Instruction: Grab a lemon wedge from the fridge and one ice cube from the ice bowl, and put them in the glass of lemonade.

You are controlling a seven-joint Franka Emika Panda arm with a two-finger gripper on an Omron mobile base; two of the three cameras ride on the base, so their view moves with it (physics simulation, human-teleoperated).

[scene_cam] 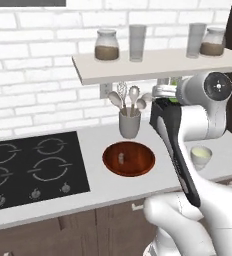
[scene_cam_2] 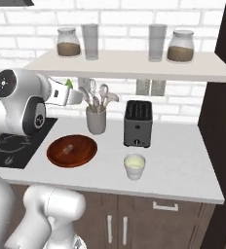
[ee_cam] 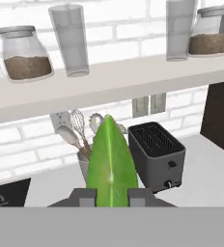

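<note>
Toaster (scene_cam_2: 138,124) is our landmark, dark and boxy on the white counter (scene_cam_2: 183,160). To its left stands the grey utensil holder (scene_cam_2: 96,120), and left of that, nearer the front edge, lies the ice bowl (scene_cam_2: 71,150) with the ice cube (scene_cam_2: 69,148) inside. Just in front of the toaster sits the glass of lemonade (scene_cam_2: 134,166). Up left of the toaster, under the shelf, the gripper (ee_cam: 111,195) is clamped on the lemon wedge (ee_cam: 111,166), green and upright between the fingers.
</note>
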